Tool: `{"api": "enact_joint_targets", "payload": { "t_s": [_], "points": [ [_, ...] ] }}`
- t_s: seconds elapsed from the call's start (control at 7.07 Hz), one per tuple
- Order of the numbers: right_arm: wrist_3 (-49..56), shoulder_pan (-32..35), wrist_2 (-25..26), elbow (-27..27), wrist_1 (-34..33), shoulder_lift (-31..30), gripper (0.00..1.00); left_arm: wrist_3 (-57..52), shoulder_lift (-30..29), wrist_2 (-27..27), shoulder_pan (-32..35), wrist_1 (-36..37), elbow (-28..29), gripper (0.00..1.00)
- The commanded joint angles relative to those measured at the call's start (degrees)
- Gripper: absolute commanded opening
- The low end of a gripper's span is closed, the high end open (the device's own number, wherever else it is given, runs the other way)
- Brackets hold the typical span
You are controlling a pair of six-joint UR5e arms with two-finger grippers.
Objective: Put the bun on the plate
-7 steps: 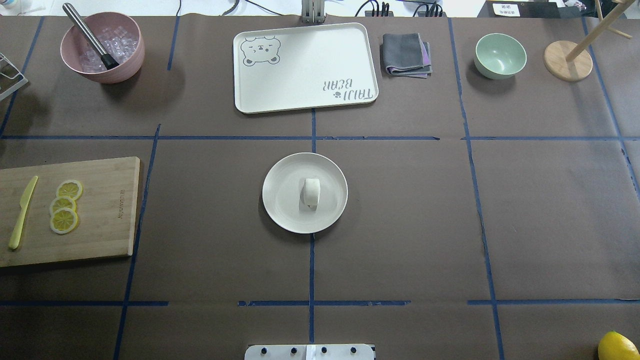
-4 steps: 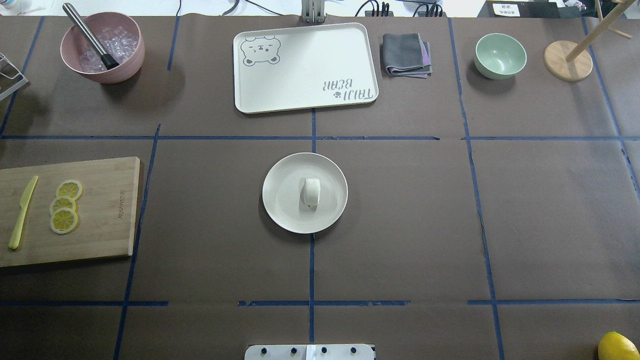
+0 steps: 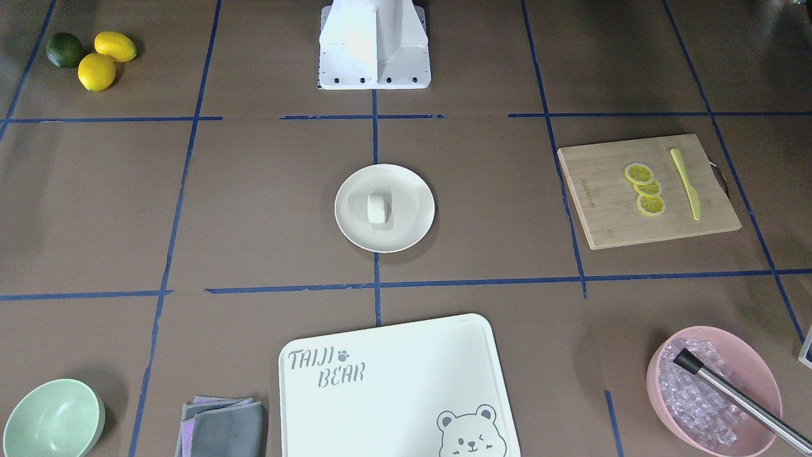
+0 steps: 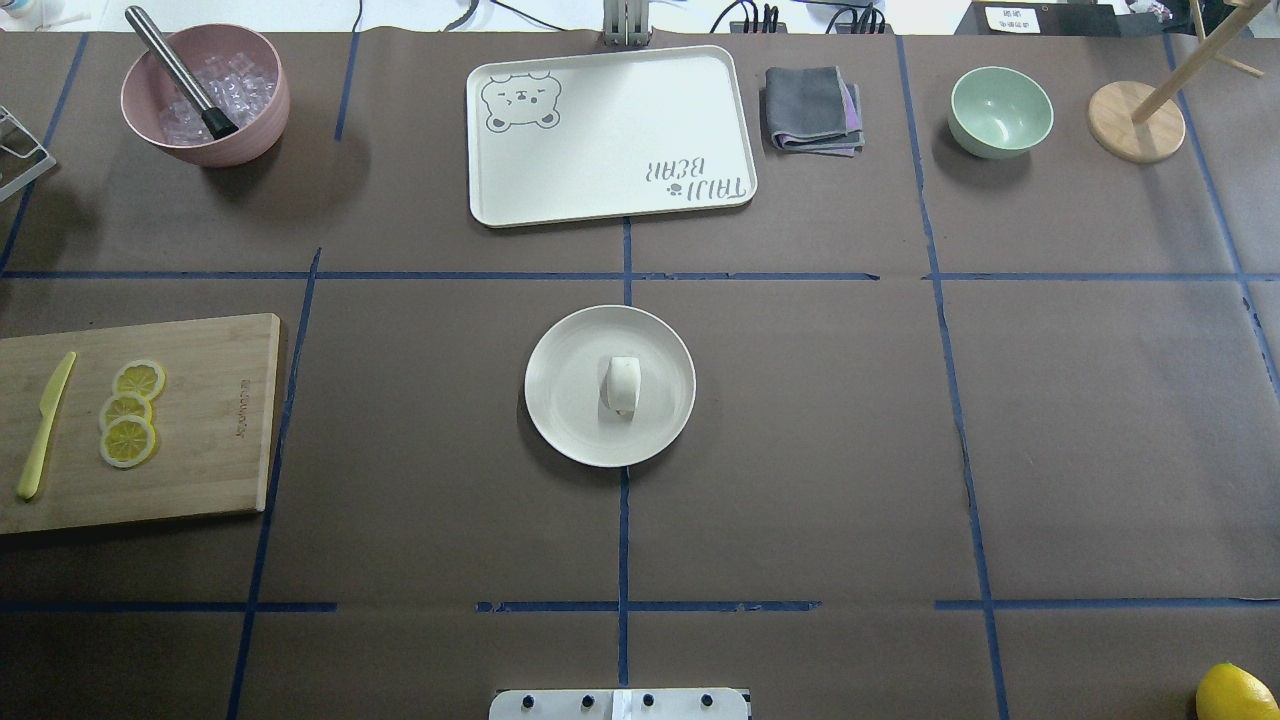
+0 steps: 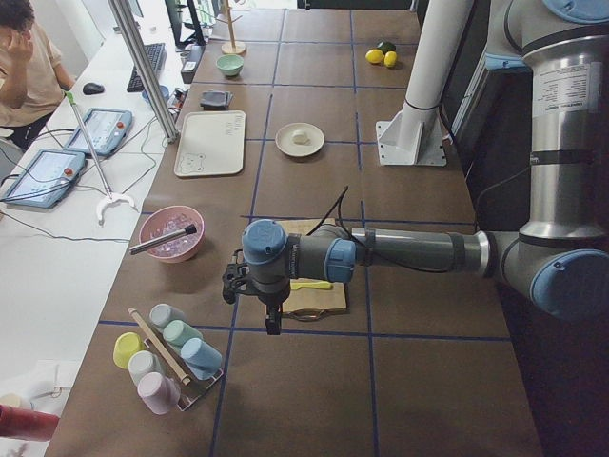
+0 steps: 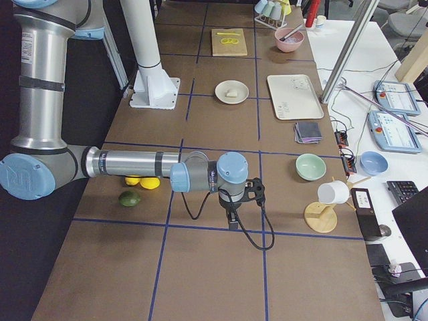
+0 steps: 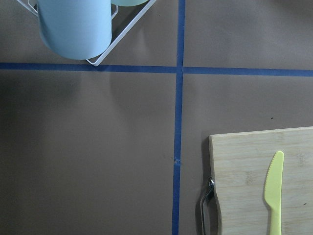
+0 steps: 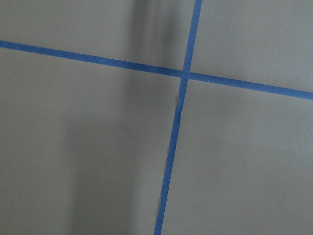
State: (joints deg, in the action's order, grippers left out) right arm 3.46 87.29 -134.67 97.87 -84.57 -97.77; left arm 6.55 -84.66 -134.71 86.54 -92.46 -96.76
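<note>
The small white bun (image 4: 621, 385) lies on its side near the middle of the round cream plate (image 4: 565, 400), at the table's centre. From the front, the bun (image 3: 377, 208) rests just left of centre on the plate (image 3: 409, 219). Neither arm reaches over the plate. My left gripper (image 5: 271, 322) hangs far off past the cutting board's end, near the cup rack. My right gripper (image 6: 232, 221) hangs over bare table at the opposite end. Both show only in the side views, so I cannot tell whether either is open or shut.
A wooden cutting board (image 4: 210, 420) carries lemon slices (image 4: 128, 412) and a yellow knife (image 4: 45, 425). At the far edge stand the bear tray (image 4: 610, 135), a pink ice bowl (image 4: 205, 95), a folded cloth (image 4: 812, 108) and a green bowl (image 4: 1000, 112). A lemon (image 4: 1238, 692) sits front right.
</note>
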Motion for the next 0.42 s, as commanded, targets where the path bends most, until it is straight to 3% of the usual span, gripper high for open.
{"api": "enact_joint_targets", "payload": {
  "t_s": [0.0,0.28],
  "points": [
    [0.1,0.0,0.0,-0.1,0.1,0.0,1.0,0.0,0.2,0.0,-0.1,0.1,-0.1,1.0],
    [0.1,0.0,0.0,0.0,0.1,0.0,1.0,0.0,0.5,0.0,-0.1,0.1,0.0,1.0]
  ]
}}
